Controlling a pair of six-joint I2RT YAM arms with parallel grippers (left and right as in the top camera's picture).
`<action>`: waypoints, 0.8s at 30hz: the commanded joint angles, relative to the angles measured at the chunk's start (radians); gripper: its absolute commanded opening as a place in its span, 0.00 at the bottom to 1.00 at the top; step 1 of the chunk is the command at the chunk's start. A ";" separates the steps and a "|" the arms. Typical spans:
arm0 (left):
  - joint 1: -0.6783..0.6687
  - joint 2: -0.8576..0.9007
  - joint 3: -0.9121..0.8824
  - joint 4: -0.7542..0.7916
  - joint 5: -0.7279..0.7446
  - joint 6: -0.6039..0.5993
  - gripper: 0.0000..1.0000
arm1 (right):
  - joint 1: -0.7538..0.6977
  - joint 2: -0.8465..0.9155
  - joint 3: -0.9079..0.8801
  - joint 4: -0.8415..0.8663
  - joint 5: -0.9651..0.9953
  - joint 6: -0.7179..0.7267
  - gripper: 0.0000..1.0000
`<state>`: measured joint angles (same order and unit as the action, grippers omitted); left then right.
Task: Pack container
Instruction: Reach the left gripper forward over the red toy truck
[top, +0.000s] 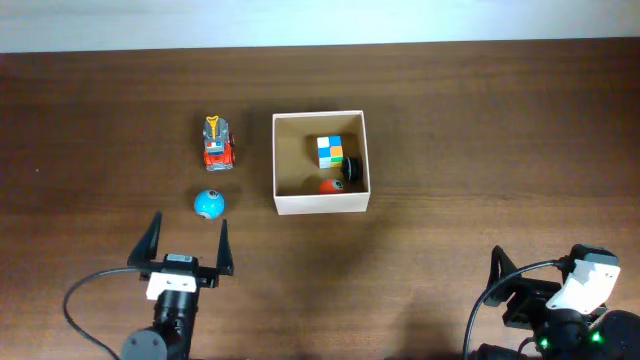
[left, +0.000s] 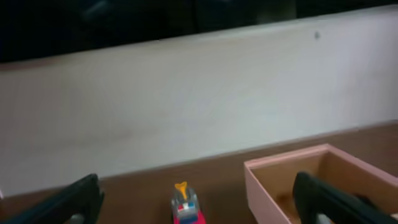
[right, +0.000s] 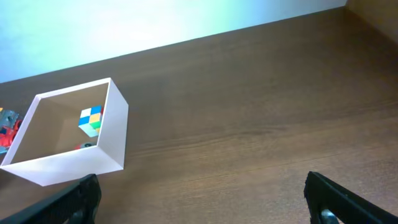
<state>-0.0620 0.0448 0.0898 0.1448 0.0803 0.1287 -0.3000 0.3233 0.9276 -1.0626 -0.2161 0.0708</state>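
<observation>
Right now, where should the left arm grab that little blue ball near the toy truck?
Probably across its middle, coming from straight above. The ball is round and nothing touches it, so any two opposite sides should work; the open left pincer is high above the table.

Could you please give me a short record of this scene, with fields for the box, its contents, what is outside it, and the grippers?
Container: square open-topped cream-walled box, upright on the brown wooden table
Inside: multicoloured puzzle cube; red-orange rounded item; small black item
Outside, on the left arm's side: red toy truck; blue ball
Left gripper: open, empty, high above the table
Right gripper: open, empty, apart from the box
</observation>
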 joint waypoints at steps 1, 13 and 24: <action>0.006 0.102 0.202 -0.112 0.066 0.071 0.99 | -0.008 -0.008 0.013 0.004 -0.009 -0.004 0.99; 0.006 0.611 0.775 -0.359 0.105 0.106 0.99 | -0.008 -0.008 0.013 0.003 -0.009 -0.004 0.99; 0.005 1.177 1.380 -0.792 0.069 0.067 0.99 | -0.008 -0.008 0.013 0.004 -0.009 -0.004 0.99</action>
<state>-0.0620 1.1301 1.4174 -0.6403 0.1722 0.2165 -0.3000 0.3233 0.9287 -1.0622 -0.2161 0.0708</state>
